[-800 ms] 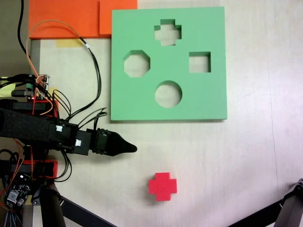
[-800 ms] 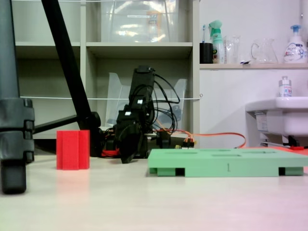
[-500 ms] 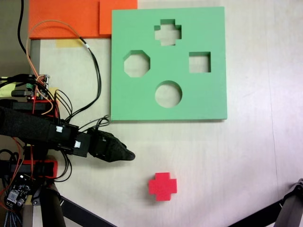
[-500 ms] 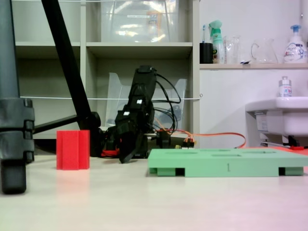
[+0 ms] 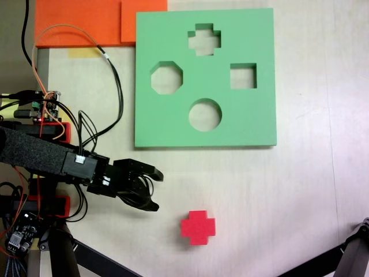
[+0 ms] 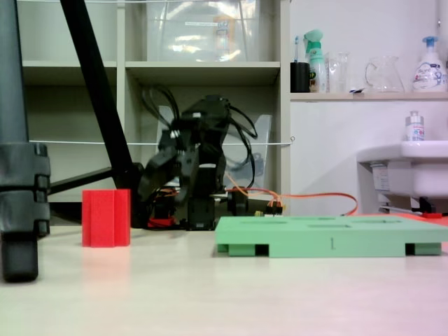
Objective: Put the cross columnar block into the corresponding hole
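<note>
Pale tabletop (image 5: pixel 277 190), shelving unit (image 6: pixel 203 66) behind; one arm, one board, one block.

Landmark: green foam board (image 5: pixel 173 40), square, lying flat on the table, with four cutouts. The corresponding hole (image 5: pixel 204 39), plus-shaped, sits nearest the board's top edge in the top-down fixed view, above the octagonal hole (image 5: pixel 167 78), square hole (image 5: pixel 243 76) and round hole (image 5: pixel 205 114); it holds nothing. The cross columnar block (image 5: pixel 198 226), red, stands upright on the table below the board's lower edge, well apart from it; in the low fixed view it (image 6: pixel 106 218) stands left of the board (image 6: pixel 329 234). My gripper (image 5: pixel 155 189) is below the board's lower left corner, left of the block and not touching it, jaws spread apart with nothing between them. Orange foam sheets (image 5: pixel 81 22) lie against the board's top left corner.
</note>
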